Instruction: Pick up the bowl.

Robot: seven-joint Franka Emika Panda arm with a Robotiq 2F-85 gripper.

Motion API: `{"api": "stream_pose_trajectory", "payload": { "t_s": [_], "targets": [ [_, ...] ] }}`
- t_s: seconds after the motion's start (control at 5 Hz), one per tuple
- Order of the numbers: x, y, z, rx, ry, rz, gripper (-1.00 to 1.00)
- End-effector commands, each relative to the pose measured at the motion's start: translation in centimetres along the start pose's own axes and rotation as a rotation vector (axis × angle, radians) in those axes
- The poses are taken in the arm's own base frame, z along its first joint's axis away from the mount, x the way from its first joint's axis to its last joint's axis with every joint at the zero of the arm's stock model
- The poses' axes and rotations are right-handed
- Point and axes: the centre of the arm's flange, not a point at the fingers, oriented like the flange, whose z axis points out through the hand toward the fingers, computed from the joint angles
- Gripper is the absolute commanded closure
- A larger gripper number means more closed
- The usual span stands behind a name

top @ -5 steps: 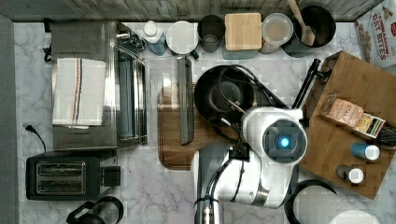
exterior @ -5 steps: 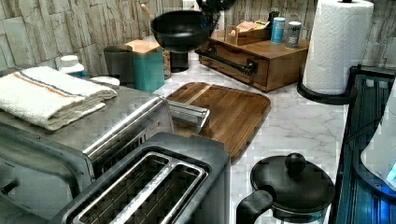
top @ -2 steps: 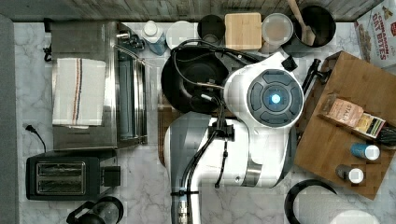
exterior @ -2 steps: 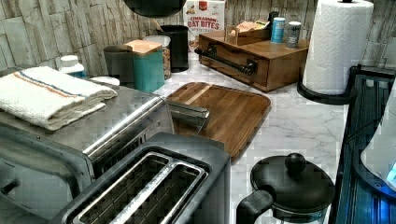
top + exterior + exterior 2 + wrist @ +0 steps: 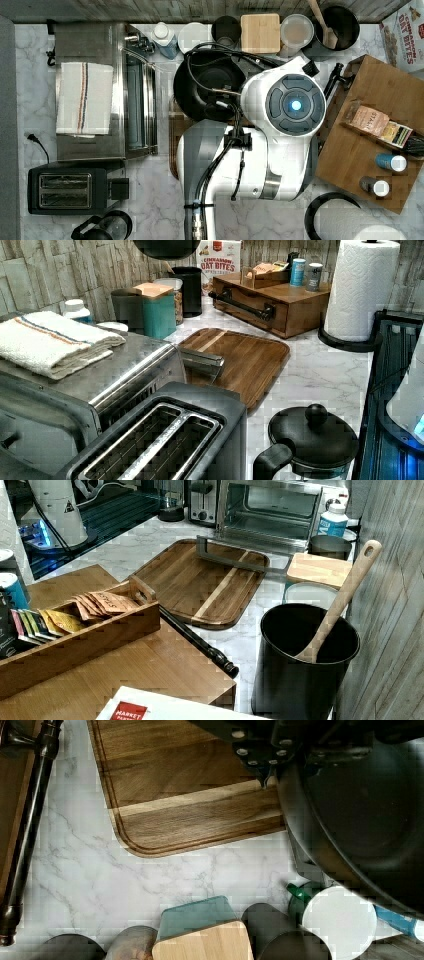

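Note:
The glossy black bowl (image 5: pixel 210 85) hangs in the air above the far end of the wooden cutting board (image 5: pixel 235 357), well clear of the counter. In the left view its underside (image 5: pixel 167 247) sits at the top edge. In the wrist view the bowl (image 5: pixel 370 810) is tilted beside my gripper (image 5: pixel 285 767), which is shut on its rim, with one finger (image 5: pixel 262 772) outside the wall. In the top view the arm's white head (image 5: pixel 292 105) covers the gripper and the bowl's right edge.
A toaster oven (image 5: pixel 100 90) with a folded towel and a toaster (image 5: pixel 70 187) stand at the top view's left. Canisters (image 5: pixel 260 32) and a dark pot with a wooden spoon (image 5: pixel 337 25) line the back wall. A wooden box (image 5: pixel 380 135) stands on the top view's right.
The arm has risen toward the top camera with the bowl in its grip. In the left view the bowl climbed from above the canisters to the upper edge.

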Motion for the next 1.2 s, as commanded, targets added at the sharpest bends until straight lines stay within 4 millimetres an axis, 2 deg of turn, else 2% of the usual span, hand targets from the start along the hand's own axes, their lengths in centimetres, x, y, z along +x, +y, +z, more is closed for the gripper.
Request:
{"api": "stream_pose_trajectory", "payload": {
  "t_s": [0.2,1.2],
  "targets": [
    [0.88,0.66,-3.71,0.000,0.071,-0.050,1.00],
    [0.89,0.65,-3.72,0.000,0.071,-0.050,1.00]
  ]
}}
